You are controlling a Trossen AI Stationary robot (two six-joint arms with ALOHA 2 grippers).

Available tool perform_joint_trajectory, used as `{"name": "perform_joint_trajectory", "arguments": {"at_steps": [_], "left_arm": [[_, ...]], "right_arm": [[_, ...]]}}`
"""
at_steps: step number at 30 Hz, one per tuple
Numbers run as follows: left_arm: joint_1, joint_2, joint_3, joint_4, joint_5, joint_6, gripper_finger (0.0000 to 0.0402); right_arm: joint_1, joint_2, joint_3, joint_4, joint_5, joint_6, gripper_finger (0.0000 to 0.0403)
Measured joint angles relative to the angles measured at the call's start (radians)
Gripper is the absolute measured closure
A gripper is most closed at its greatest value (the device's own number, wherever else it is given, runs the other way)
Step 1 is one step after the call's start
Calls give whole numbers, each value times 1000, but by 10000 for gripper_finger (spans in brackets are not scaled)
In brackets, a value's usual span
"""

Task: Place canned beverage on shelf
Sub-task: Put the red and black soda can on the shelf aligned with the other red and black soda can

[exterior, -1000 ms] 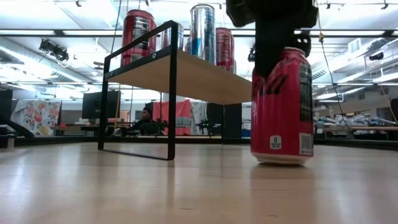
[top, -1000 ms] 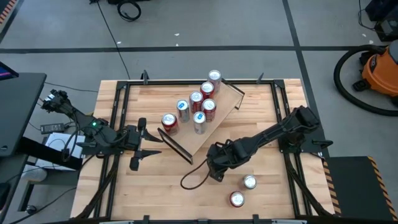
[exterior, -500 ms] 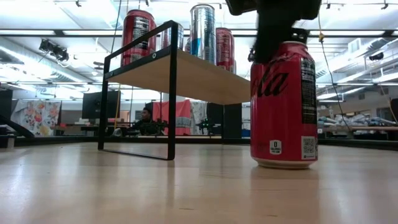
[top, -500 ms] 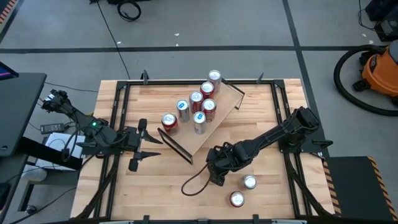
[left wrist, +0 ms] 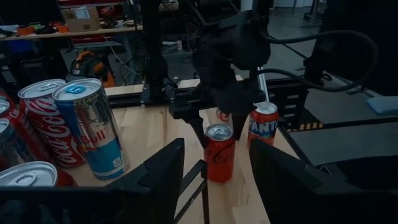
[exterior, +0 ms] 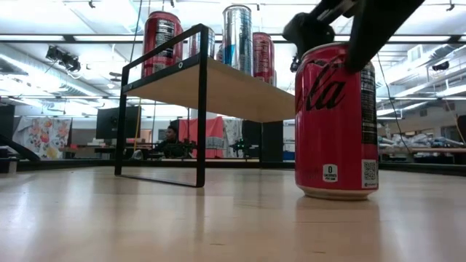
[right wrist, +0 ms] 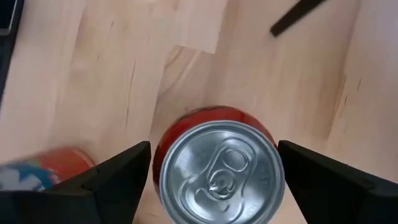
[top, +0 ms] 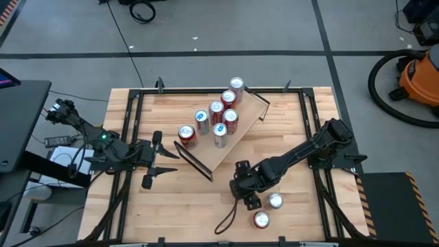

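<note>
A red cola can (exterior: 335, 120) stands upright on the tabletop at the near right. My right gripper (right wrist: 214, 149) comes down over its silver top (right wrist: 221, 174) and is open; the gripper hides the can in the high view (top: 247, 193). The light-wood shelf (top: 236, 149) on black end frames (exterior: 201, 109) lies slantwise mid-table, with several cans (top: 218, 118) standing on it. At the table's left edge my left gripper (top: 167, 159) hovers open, nothing between its fingers (left wrist: 163, 177). My right gripper is open about the can's top rim (right wrist: 157, 171), one finger (right wrist: 118, 177) at each of two opposite sides. The fingers come from above, slanting down. The can stays upright with its base on the table (exterior: 336, 191).
Two more cans (top: 275, 201) (top: 261, 219) stand close to the right gripper, toward the near right corner. A black cable (top: 230, 218) loops over the table below that gripper. Bare wood lies between the shelf and the near edge (top: 178, 213).
My right gripper has rolled about its own pointing line while staying over the can. The can has hardly turned about its upright axis, its logo still facing the low camera, and has shifted slightly. The cable loop has swung toward the near edge.
</note>
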Motion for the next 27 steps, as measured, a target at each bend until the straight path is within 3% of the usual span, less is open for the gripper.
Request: {"name": "perform_joint_trajectory", "arguments": {"at_steps": [9,17,20,27], "left_arm": [[0,0,0,0,0,-11,209],[0,0,0,7,0,-11,209],[-8,0,2,47,8,1,209],[-87,0,8,75,30,228,209]], "right_arm": [[-2,0,0,0,0,-125,44],[-3,-2,0,1,8,13,98],[-3,-2,0,7,39,127,100],[-12,-1,5,45,66,409,91]]}}
